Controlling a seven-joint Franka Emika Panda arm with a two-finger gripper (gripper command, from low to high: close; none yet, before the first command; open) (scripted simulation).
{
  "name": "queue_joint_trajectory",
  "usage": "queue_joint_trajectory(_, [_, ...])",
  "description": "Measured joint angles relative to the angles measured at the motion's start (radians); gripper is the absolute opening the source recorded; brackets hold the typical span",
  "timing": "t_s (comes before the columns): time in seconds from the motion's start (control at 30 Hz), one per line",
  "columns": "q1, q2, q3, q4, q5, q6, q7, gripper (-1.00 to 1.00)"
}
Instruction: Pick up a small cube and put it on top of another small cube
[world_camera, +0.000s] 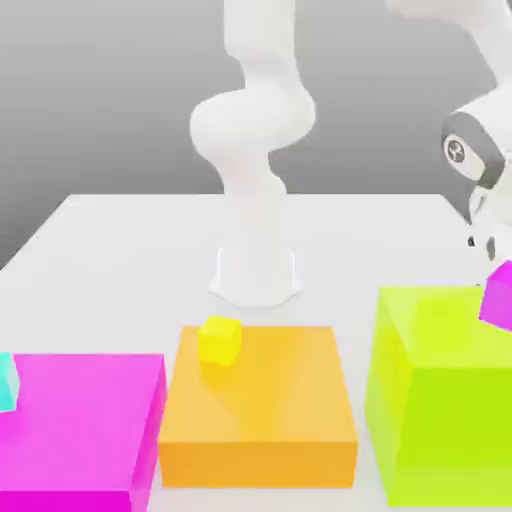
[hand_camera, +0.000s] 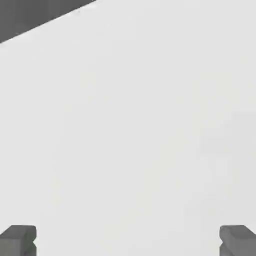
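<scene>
We logged the gripper (hand_camera: 128, 240) spread wide, holding nothing, over bare table (hand_camera: 140, 130). The magenta cube (world_camera: 498, 294) and cyan cube (world_camera: 7, 381) were cut off at frame edges.

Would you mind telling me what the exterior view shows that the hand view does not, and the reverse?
Exterior view alone: the arm's white base, the magenta block, the orange block carrying the small yellow cube, the lime block, a small cyan cube and a small purple cube.
Hand view alone: the open gripper, its two fingertips wide apart with nothing between them.
Both: the white table.
</scene>
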Motion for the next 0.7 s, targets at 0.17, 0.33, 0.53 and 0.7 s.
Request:
queue_joint_trajectory(0.17, [0.067, 0.039, 0.050, -0.121, 0.019, -0.002, 0.177, 0.00])
queue_joint_trajectory(0.33, [0.061, 0.036, 0.002, -0.144, -0.058, 0.104, 0.394, 0.00])
queue_joint_trajectory(0.53, [0.039, 0.016, -0.087, -0.148, -0.177, 0.251, 0.669, 0.00])
queue_joint_trajectory(0.7, [0.006, -0.005, -0.152, -0.150, -0.282, 0.371, 0.901, 0.00])
